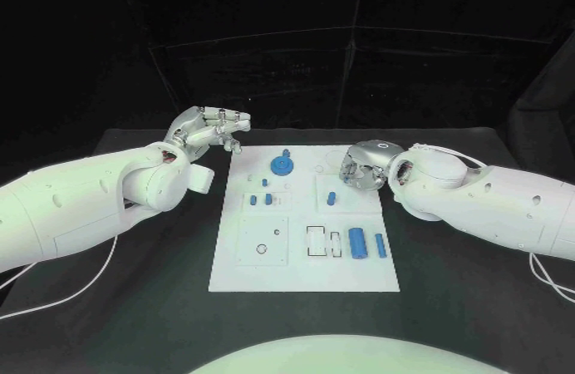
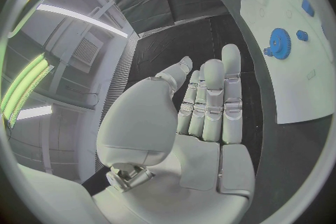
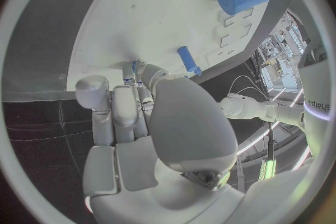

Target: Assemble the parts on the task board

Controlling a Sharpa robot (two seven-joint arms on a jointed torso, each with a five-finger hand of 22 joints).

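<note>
Board point(image 1: 240, 274) lay flat mid-bench, parts spread for reach: gear point(image 1: 282, 165) at the far end, two cylinders point(image 1: 360, 244) near the right edge. Left hand point(image 1: 206, 130) hung off the board's far left corner, fingers loose, holding nothing, likely parked clear. Right hand point(image 1: 363, 164) sat over the far right corner; fingertips point(image 3: 134, 69) seemed to pinch a small blue part, though I couldn't be sure.

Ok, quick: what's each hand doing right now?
Left hand: open, holding nothing, off the task board.
Right hand: over the board; grip cannot be told.
</note>
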